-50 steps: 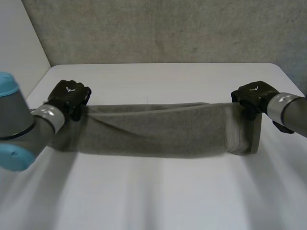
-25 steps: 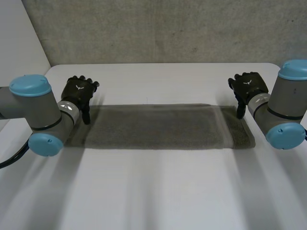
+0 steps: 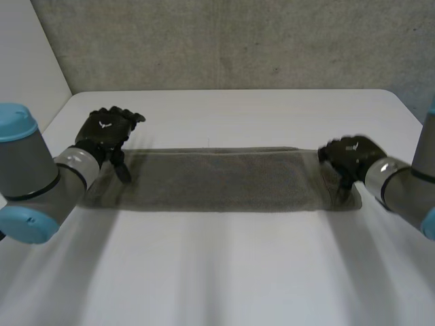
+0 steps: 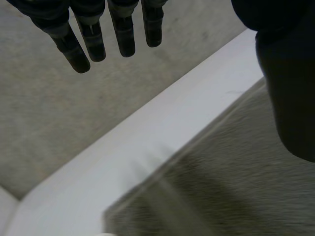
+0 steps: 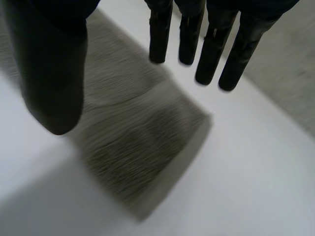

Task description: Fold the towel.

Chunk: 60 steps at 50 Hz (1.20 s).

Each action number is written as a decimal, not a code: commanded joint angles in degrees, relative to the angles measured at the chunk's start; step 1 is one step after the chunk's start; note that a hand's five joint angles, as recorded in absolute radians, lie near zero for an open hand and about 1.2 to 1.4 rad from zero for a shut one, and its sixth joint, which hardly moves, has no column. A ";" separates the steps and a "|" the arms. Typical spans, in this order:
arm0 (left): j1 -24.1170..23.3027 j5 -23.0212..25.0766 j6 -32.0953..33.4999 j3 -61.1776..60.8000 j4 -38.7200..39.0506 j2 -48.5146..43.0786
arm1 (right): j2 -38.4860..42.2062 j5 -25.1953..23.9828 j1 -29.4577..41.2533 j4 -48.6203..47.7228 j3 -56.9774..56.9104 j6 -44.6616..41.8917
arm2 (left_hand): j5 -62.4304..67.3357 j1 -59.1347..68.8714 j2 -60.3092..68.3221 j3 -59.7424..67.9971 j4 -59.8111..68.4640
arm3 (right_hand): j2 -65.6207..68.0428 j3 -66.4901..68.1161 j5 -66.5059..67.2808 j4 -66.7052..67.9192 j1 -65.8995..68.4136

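Note:
The grey towel (image 3: 217,180) lies flat on the white table (image 3: 217,272) as a long folded strip running left to right. My left hand (image 3: 103,130) hovers over the towel's left end, open with fingers spread and nothing in it. In the left wrist view its straight fingers (image 4: 113,29) hang apart from the towel (image 4: 236,187) below. My right hand (image 3: 350,155) is over the towel's right end, open. In the right wrist view its fingers (image 5: 211,44) and thumb (image 5: 49,64) stand straight above the towel's end (image 5: 133,142), holding nothing.
A grey wall (image 3: 224,41) rises behind the table's far edge. Bare white tabletop stretches in front of the towel toward me, and a narrower band lies behind it.
Both hands have let go of the towel, which dropped from a stretched, raised strip to lying flat. The right hand has since come forward over the towel's right end.

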 commanded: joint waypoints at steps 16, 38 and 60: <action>1.97 4.66 -6.12 -10.01 4.10 6.12 | 3.49 -2.43 -5.09 -13.20 8.50 1.63 | -12.51 -4.99 -4.61 -3.77 -5.17 | 7.21 7.57 6.57 7.47 7.15; 1.89 4.74 -6.56 -11.33 6.04 6.21 | 9.03 -0.41 -5.53 -14.79 4.10 1.19 | -12.51 -4.99 -4.61 -3.77 -5.17 | 54.59 54.94 53.95 54.85 54.52; 2.06 4.48 -6.91 -11.95 6.39 9.90 | 4.28 5.22 -21.79 -13.56 0.67 -18.06 | -12.51 -4.99 -4.61 -3.77 -5.17 | 54.59 54.94 53.95 54.85 54.52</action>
